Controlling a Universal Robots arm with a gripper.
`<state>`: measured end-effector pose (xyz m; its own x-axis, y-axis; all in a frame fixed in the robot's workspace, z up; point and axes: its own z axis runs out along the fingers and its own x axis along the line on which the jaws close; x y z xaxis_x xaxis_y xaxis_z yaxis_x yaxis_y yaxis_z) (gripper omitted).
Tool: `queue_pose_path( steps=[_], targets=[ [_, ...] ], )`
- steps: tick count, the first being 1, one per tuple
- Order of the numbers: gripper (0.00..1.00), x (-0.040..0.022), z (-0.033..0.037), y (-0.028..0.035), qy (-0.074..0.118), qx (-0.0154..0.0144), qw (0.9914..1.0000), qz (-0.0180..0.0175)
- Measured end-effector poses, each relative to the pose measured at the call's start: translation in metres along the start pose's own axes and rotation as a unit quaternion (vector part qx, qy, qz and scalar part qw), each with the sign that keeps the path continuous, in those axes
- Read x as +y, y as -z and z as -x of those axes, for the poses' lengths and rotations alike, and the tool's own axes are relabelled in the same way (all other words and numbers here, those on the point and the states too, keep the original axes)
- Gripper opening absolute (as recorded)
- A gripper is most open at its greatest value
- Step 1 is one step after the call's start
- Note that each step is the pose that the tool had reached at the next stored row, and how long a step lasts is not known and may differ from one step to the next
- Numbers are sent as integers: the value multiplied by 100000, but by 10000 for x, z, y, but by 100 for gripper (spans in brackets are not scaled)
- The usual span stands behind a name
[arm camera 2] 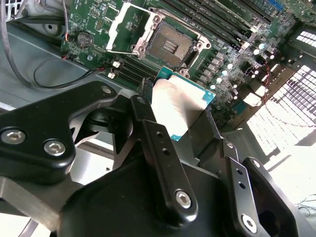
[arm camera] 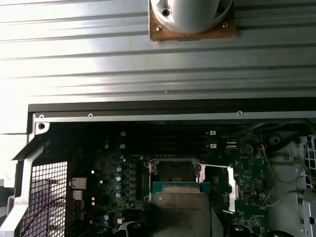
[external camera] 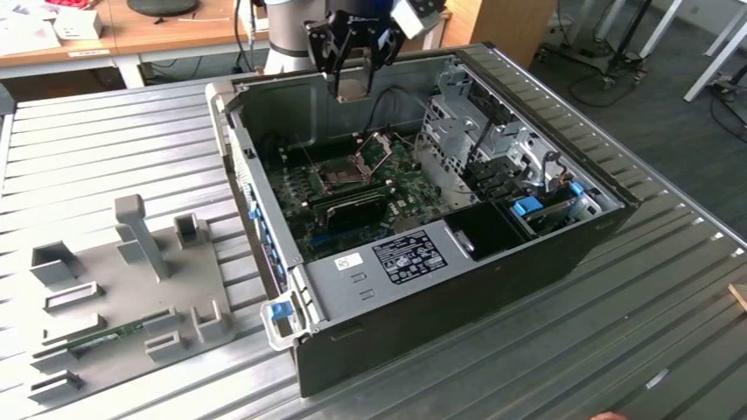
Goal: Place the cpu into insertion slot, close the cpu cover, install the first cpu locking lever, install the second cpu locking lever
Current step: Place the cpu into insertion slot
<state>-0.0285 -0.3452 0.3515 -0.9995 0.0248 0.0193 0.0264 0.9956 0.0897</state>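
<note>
second wrist view: the hand (arm camera 2: 178, 117) clamps the cpu (arm camera 2: 180, 95), the insertion slot (arm camera 2: 170, 45) ahead of it; lowered tilted, the cpu could jam.

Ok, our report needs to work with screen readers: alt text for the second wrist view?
The black claw grips the cpu by its edges over a green motherboard. Beyond it, the insertion slot lies empty, its cpu cover swung open beside it.
</note>
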Motion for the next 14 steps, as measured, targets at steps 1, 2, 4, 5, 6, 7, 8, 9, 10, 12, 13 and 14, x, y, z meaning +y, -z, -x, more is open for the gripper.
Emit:
queue_pose_path(
  steps=[1, 2, 4, 5, 6, 7, 8, 9, 10, 12, 13, 14],
  targets=[
    [54, 0, 0, -3, -1, 3, 100000, -7],
    [54, 0, 0, -3, -4, 6, 100000, -12],
    [54, 0, 0, -3, -2, 7, 100000, -16],
    [54, -1, 0, -4, -3, 4, 100000, -7],
    [54, 0, 0, -5, -1, 1, 100000, -3],
    [54, -1, 0, -5, -1, 2, 100000, -4],
    [54, -1, 0, -5, 0, 3, 100000, -7],
    [54, -1, 0, -7, 0, 0, 100000, -2],
    [54, -1, 0, -11, 0, -4, 100000, 10],
    [54, -2, 0, -17, -1, 2, 100000, -3],
    [54, -2, 0, -20, 0, 2, 100000, -4],
    [54, -2, 1, -24, 1, 1, 100000, 0]
  ],
)
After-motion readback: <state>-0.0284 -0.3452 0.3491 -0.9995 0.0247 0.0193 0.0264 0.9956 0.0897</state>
